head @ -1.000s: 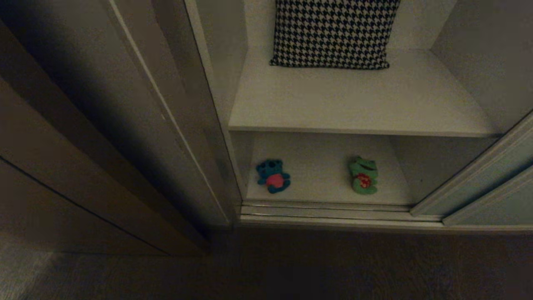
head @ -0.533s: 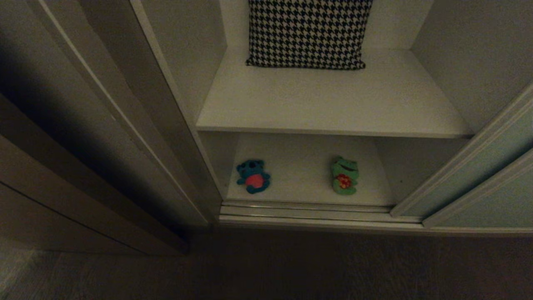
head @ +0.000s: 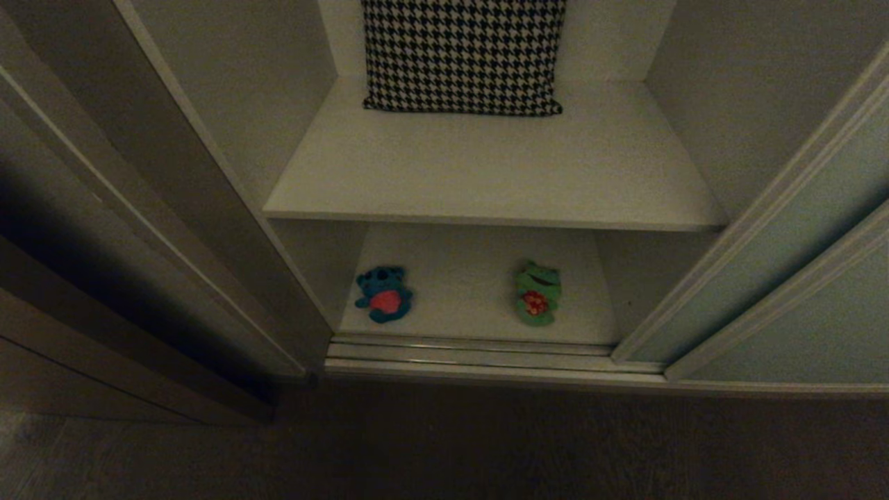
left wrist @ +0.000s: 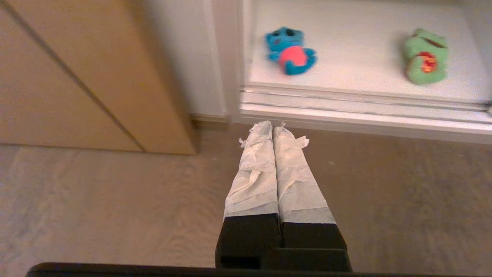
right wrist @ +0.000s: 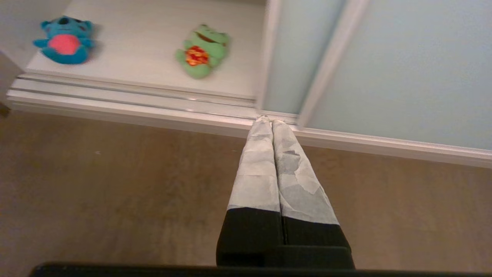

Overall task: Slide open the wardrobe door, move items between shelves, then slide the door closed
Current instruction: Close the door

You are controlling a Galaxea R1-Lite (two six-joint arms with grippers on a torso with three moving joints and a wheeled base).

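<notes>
Frog (right wrist: 202, 50) beyond clenched right gripper (right wrist: 268, 120), bear (left wrist: 290, 52) beyond left gripper (left wrist: 272, 125) (also clenched)

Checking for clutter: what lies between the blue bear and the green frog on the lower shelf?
Nothing: in the head view, bare white lower shelf separates the blue bear and the green frog.

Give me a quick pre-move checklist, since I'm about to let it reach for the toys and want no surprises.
1. Sliding wardrobe door clear of the opening: ok, it stands to the right.
2. Blue bear and green frog on the lower shelf: ok, apart, near the front edge.
3. Upper shelf has room: ok, the houndstooth cushion sits at the back.
4. Left hand empty: ok, shut, above the floor.
5. Right hand empty: ok, shut, near the door track.
</notes>
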